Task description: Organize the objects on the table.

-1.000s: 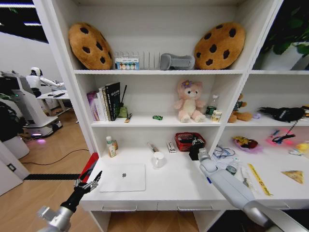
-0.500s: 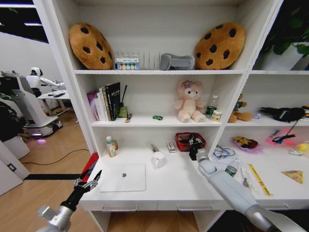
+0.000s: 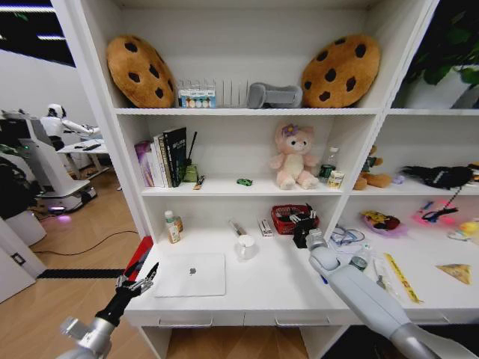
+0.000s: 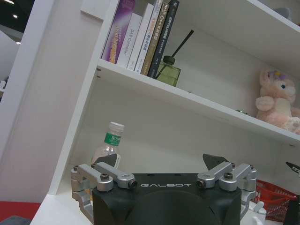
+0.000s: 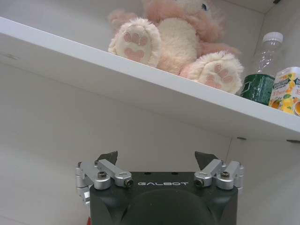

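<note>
A slim silver laptop (image 3: 189,274) lies shut on the left of the white table (image 3: 273,283). My left gripper (image 3: 138,283) (image 4: 161,161) hovers open and empty just off the table's left front corner, beside the laptop. Reaching over the back of the table, my right gripper (image 3: 303,224) (image 5: 157,157) stands open with nothing between its fingers, right in front of a red basket (image 3: 293,218). A tiny green toy car (image 3: 245,182) sits on the shelf above. A yellow wedge (image 3: 454,271) lies at the table's far right.
A white cup (image 3: 245,247) and a small bottle (image 3: 173,226) (image 4: 108,145) stand behind the laptop. A yellow ruler (image 3: 402,277) and cables lie right of my right arm. A pink plush bear (image 3: 293,158) (image 5: 173,37) sits on the shelf over the right gripper. Shelf uprights frame the table.
My right gripper has moved back and slightly up toward the red basket. The left gripper has stayed almost where it was.
</note>
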Robot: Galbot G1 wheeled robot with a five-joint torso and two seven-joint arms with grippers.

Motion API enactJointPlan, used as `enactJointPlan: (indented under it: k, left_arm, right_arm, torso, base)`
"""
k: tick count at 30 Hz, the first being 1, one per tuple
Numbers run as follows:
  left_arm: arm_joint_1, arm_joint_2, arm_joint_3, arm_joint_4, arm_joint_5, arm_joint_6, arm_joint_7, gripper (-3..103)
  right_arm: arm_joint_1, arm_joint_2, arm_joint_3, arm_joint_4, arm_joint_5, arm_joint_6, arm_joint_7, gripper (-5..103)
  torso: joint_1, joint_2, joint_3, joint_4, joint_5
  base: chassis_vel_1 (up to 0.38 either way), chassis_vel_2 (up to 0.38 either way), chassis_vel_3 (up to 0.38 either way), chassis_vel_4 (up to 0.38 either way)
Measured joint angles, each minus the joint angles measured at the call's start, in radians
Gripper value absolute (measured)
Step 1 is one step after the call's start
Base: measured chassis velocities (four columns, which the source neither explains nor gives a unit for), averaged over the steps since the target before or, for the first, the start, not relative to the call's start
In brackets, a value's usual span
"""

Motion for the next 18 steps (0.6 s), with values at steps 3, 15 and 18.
enactJointPlan:
  k: [3, 15, 18]
  left_arm:
    - [0.000, -0.004, 0.002, 0.000, 0.003, 0.000, 0.002, 100]
    - [-0.005, -0.016, 0.004, -0.001, 0.012, -0.004, 0.013, 100]
    - [-0.005, -0.011, 0.001, -0.007, 0.009, -0.004, 0.013, 100]
  right_arm:
    - [-0.068, -0.025, 0.019, 0.076, 0.012, -0.026, 0.006, 98]
    - [-0.454, -0.103, 0.261, 0.446, 0.124, -0.146, 0.075, 100]
    - [-0.545, -0.116, 0.326, 0.502, 0.176, -0.198, 0.103, 100]
  torso:
    - [0.000, 0.000, 0.000, -0.0005, 0.0002]
    - [0.000, 0.000, 0.000, -0.0004, 0.0000]
    - [0.000, 0.000, 0.000, -0.0006, 0.0001]
  base:
    - [0.000, 0.000, 0.000, 0.000]
    - [0.000, 0.000, 0.000, 0.000]
    - [0.000, 0.000, 0.000, 0.000]
